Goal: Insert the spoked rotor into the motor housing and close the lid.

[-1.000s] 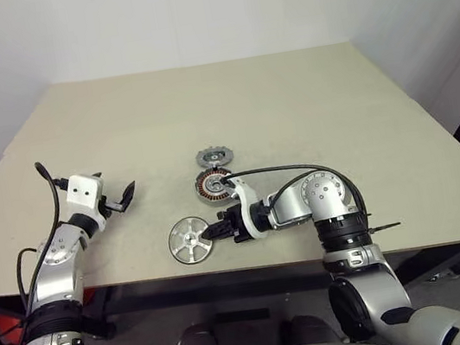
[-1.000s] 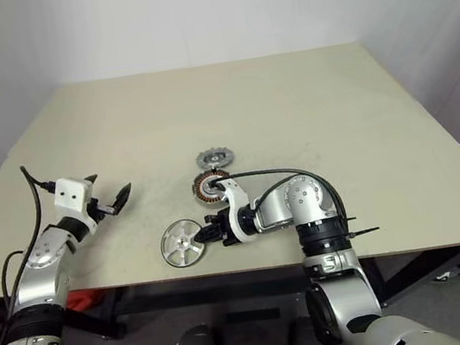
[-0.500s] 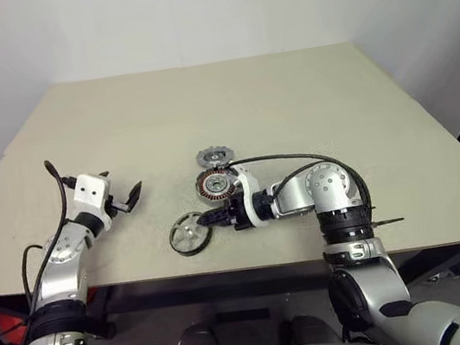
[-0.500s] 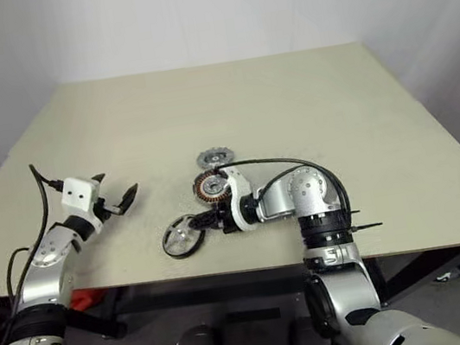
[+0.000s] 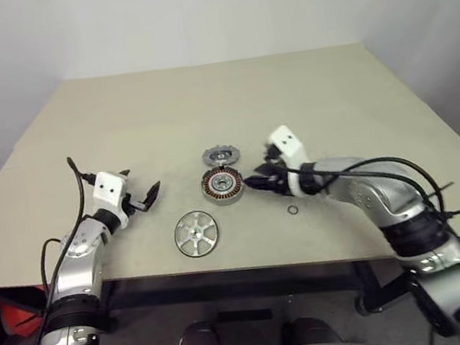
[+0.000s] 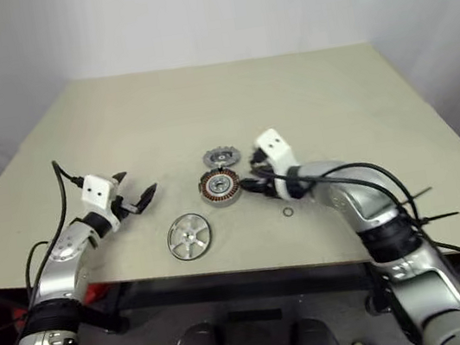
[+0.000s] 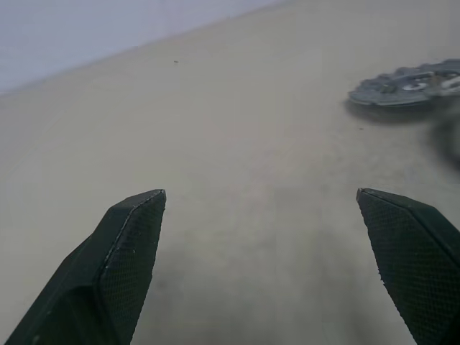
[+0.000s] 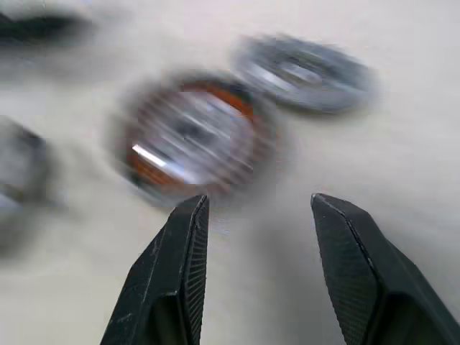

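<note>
The spoked rotor (image 5: 197, 233) is lying flat between both tools, slightly nearer the spread, empty left tool (image 5: 145, 196); the right tool (image 5: 259, 180), part-spread and empty, is sitting beside the motor housing (image 5: 222, 185)

Shiny silver metal spoked rotor (image 5: 197, 233), copper-wound metal motor housing (image 5: 221, 184), dull grey, seemingly metal, toothed lid (image 5: 220, 156), matt beige table (image 5: 202, 107)

In the right wrist view, the motor housing (image 8: 188, 140) and the lid (image 8: 305, 72) just beyond it are smeared by motion blur, their detail unreadable. A dark blurred shape (image 8: 18, 169) beside the housing is cut off by the edge. In the left wrist view, the lid (image 7: 410, 85) is cropped.
</note>
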`<move>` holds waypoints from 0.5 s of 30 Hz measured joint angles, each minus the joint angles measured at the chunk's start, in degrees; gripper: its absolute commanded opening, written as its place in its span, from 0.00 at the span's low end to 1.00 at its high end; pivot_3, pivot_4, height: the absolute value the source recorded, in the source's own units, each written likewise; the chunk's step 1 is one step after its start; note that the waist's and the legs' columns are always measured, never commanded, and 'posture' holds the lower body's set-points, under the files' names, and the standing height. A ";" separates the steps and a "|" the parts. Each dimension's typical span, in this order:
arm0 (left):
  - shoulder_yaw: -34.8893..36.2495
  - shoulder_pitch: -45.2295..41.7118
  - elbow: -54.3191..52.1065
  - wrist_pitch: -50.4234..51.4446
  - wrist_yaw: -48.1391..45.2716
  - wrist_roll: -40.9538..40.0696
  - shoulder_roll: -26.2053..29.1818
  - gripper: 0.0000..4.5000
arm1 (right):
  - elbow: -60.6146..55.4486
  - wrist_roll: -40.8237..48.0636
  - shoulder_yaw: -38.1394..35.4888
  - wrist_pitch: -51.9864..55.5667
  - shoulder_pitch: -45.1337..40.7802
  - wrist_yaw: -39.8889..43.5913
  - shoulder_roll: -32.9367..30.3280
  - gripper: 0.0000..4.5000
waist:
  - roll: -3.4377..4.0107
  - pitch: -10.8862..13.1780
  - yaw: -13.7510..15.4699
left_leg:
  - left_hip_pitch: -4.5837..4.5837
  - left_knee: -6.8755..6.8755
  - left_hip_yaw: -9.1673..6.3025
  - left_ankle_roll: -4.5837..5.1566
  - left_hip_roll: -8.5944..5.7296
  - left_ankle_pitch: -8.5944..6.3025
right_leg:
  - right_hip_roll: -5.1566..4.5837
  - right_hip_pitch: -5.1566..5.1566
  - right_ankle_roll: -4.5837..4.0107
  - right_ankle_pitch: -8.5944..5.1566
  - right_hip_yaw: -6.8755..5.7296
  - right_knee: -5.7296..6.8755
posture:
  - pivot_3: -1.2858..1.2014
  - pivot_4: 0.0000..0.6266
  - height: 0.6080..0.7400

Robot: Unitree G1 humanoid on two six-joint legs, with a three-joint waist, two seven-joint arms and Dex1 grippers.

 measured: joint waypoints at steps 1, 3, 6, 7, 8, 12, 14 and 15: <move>-0.24 -0.10 0.03 0.00 -0.11 0.08 -0.05 1.00 | 0.31 -1.34 -0.01 -2.11 1.18 1.16 -1.25 0.51 | 0.00 0.00 -0.09 | 0.00 0.00 0.00 0.01 0.02 -0.01 | 0.01 0.00 -0.01 0.00 -0.01 0.01 | 0.52 0.00 1.00; -0.69 -0.82 0.12 0.00 -0.46 0.21 -0.33 1.00 | 0.33 -2.34 -0.03 -4.77 2.96 3.13 -1.64 0.51 | 0.00 0.00 -0.50 | 0.01 0.00 0.02 0.07 0.07 -0.04 | 0.06 0.00 -0.04 0.01 -0.01 0.04 | 0.52 0.00 1.00; -1.33 -1.94 0.17 -0.12 -0.73 0.69 -0.66 1.00 | -0.89 -2.73 -0.03 -5.34 5.34 4.54 -1.48 0.51 | 0.01 -0.01 -0.70 | 0.09 0.07 0.04 0.17 0.08 -0.09 | 0.07 0.02 -0.05 0.02 -0.01 0.04 | 0.52 0.00 1.00; -1.32 -1.95 0.32 -0.13 -0.72 0.80 -0.65 1.00 | -1.37 -2.69 -0.02 -5.23 6.00 4.79 -1.47 0.51 | 0.01 -0.01 -0.69 | 0.08 0.11 0.04 0.21 0.08 -0.12 | 0.07 0.03 -0.05 0.02 0.00 0.04 | 0.52 0.00 1.00; -1.34 -1.95 0.69 -0.16 -0.73 0.93 -0.66 1.00 | -2.04 -2.68 -0.02 -4.98 6.83 4.96 -1.47 0.51 | 0.01 0.00 -0.65 | 0.05 0.15 0.04 0.31 0.07 -0.17 | 0.06 0.03 -0.05 0.02 0.00 0.04 | 0.52 0.00 1.00; -1.41 -1.95 1.94 -0.29 -0.78 1.22 -0.65 1.00 | -3.38 -2.58 -0.52 -3.90 8.10 4.86 -0.85 0.51 | 0.01 0.00 -0.54 | 0.01 0.30 0.04 0.41 0.05 -0.23 | 0.03 0.06 -0.20 0.11 0.01 0.03 | 0.52 0.00 1.00; -1.44 -1.95 2.00 -0.35 -0.87 1.29 -0.65 1.00 | -4.04 -2.89 -0.75 -3.77 8.81 4.78 -1.07 0.51 | 0.01 -0.01 -0.42 | 0.05 0.30 0.03 0.42 0.06 -0.24 | 0.03 0.09 -0.19 0.10 0.00 0.03 | 0.52 0.00 1.00; -1.47 -1.95 2.06 -0.35 -0.92 1.35 -0.65 1.00 | -4.52 -3.11 -0.74 -3.79 9.54 4.81 -1.28 0.51 | 0.01 -0.01 -0.40 | 0.06 0.29 0.03 0.42 0.07 -0.24 | 0.03 0.10 -0.18 0.10 -0.01 0.03 | 0.52 0.00 1.00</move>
